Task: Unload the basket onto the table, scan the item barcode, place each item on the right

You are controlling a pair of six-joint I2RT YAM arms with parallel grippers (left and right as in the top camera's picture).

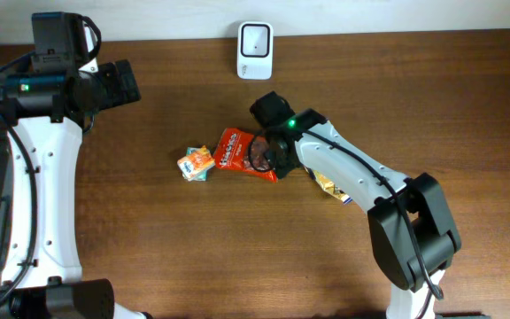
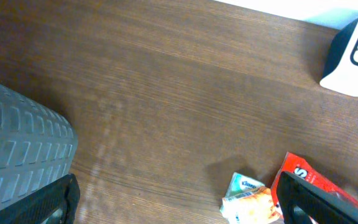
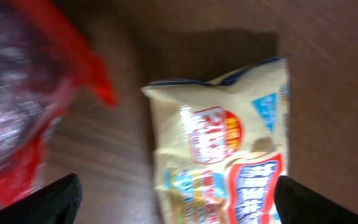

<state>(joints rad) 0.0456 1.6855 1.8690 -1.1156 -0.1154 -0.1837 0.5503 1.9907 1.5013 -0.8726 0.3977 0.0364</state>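
Barcode scanner (image 1: 255, 50), white, stands at the far edge of the wooden table (image 1: 149, 221), near its middle. Three items lie grouped at the table centre. A small orange-and-white carton (image 1: 197, 164) is leftmost. A red packet (image 1: 240, 151) lies just right of it, touching it. A cream packet (image 1: 333, 186) lies further right, partly hidden under the right arm in the overhead view.

The right gripper (image 1: 270, 152) hangs over the cream packet. Its fingers (image 3: 55, 199) are spread wide and released, grasping nothing. In the right wrist view the cream packet lies on the table between them, and the red packet shows blurred at the left.

The left gripper (image 1: 122, 82) sits at the far left, well apart from all items. Its fingers (image 2: 42, 202) are released and empty. A grey ribbed surface (image 2: 17, 149) shows at the left of the left wrist view.
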